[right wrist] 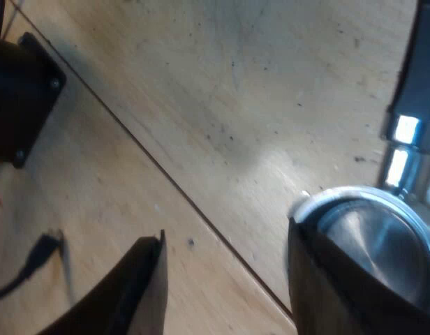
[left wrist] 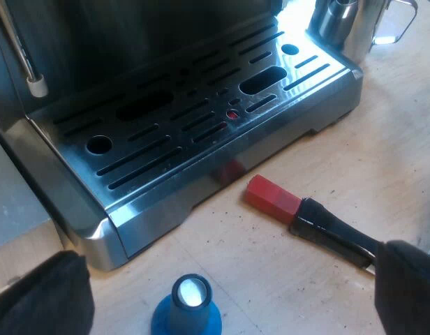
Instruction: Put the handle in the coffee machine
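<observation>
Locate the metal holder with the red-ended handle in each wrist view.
Left wrist view: the holder lies on the wooden table, red end toward the machine's drip tray, near the blue tamper.
Right wrist view: the holder's metal basket sits beside one right finger.
Shared landmark: the wooden table, under the holder in both.

Bare table (left wrist: 271,279) fronts the espresso machine (left wrist: 201,125). Obstacles there: the loose handle (left wrist: 309,216) and, near it, a blue tamper (left wrist: 189,307).

Left wrist camera peers slantwise down, close in, at the slotted steel drip tray (left wrist: 271,136) of the silver espresso machine (left wrist: 131,42) and the pale wooden tabletop (left wrist: 340,167) before it. Right wrist camera faces steeply down, closer still, over the same tabletop (right wrist: 236,84).
</observation>
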You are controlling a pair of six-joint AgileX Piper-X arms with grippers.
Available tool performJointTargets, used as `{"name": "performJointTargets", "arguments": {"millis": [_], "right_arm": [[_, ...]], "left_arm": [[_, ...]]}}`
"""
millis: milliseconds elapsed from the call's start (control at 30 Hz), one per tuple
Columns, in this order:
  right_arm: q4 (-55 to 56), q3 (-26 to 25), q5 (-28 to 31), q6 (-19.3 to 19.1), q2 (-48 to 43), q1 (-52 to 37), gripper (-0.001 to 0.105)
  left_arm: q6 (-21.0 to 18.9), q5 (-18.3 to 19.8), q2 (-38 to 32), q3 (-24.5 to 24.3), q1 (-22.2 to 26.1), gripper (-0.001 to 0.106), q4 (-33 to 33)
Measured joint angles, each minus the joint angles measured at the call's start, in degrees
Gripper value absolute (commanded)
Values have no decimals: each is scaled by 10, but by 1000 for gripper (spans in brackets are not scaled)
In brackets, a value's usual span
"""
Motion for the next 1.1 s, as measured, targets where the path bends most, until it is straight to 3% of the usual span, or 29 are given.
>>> {"name": "performJointTargets", "arguments": {"millis": [233, 367, 400, 633, 833, 1100], "right_arm": [[-59, 0, 3, 20, 23, 0, 44], [-62, -1, 15, 23, 23, 0, 60], [-62, -1, 18, 23, 23, 0, 67], [-62, -2, 16, 31, 23, 0, 69], [11, -42, 32, 41, 23, 2, 69], [162, -115, 104, 41, 23, 36, 69]], "left_arm": [[14, 8, 0, 0, 0, 84, 3], [42, 15, 0, -4, 0, 84, 20], [70, 17, 0, -8, 0, 84, 33], [101, 21, -1, -30, -6, 84, 69], [102, 21, -1, -39, -48, 84, 69], [102, 8, -1, -41, -96, 84, 79]]}}
